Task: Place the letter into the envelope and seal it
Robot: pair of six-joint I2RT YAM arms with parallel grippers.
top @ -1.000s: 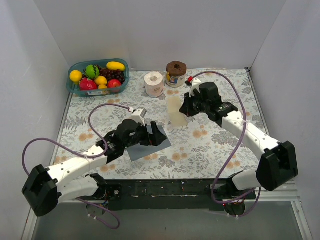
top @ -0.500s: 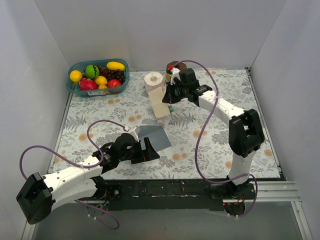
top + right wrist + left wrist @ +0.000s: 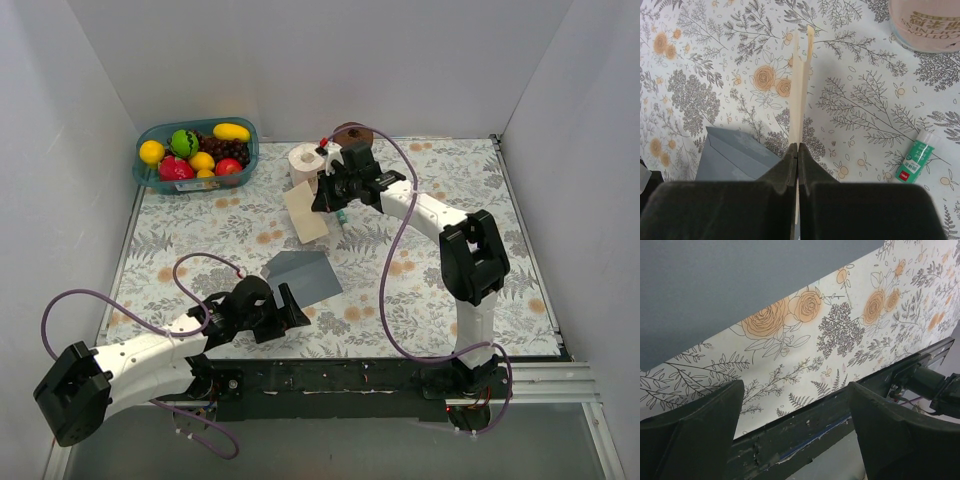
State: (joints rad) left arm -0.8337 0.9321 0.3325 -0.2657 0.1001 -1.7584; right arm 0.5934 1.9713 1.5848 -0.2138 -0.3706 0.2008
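Letter: your right gripper pinched the letter by one edge, held above the table beyond the envelope.
Left gripper: spread, empty, beside the envelope.
Handling: looked light, thin, bendy; hold near an edge.

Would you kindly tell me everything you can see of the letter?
The letter is a plain cream-tan card, stiff-looking paper, roughly rectangular. The right gripper pinches one edge between shut fingers, holding it tilted, apparently off the table, beyond the envelope. In the right wrist view it shows edge-on, seemingly two layers.
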